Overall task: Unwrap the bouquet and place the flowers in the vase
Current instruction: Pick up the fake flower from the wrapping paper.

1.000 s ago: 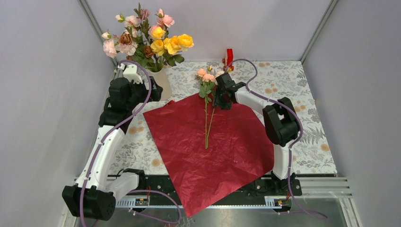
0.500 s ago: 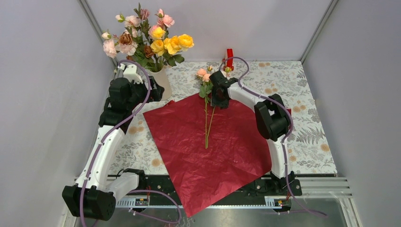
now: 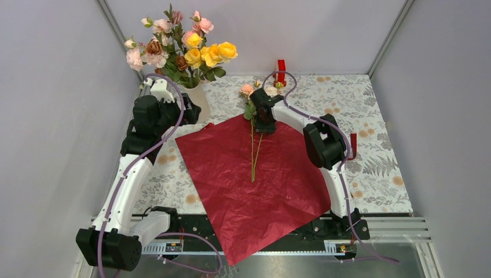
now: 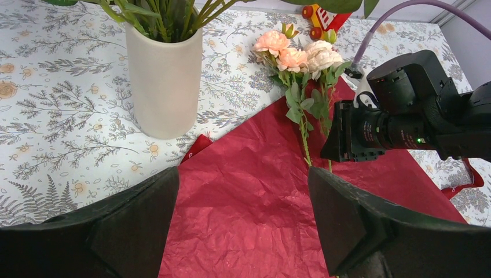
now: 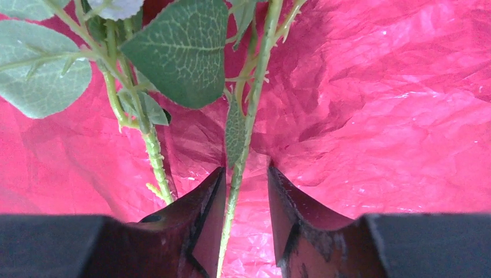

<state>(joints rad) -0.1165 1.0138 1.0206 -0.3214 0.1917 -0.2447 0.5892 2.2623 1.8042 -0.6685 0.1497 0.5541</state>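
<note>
A green flower stem (image 5: pixel 250 116) lies on the red wrapping paper (image 5: pixel 376 116). It runs lengthwise straight out between the right gripper (image 5: pixel 246 176) fingers, which are partly open and not yet clamped. The left gripper (image 4: pixel 243 191) gapes empty, with the vase (image 4: pixel 164 75) beyond its fingers.

No word, label, brand or number can be read in any view (the tall cream-white matte vase (image 4: pixel 164 81) is plain; the small red and yellow plastic block (image 4: pixel 320 14) beyond it shows only pale stripes).
</note>
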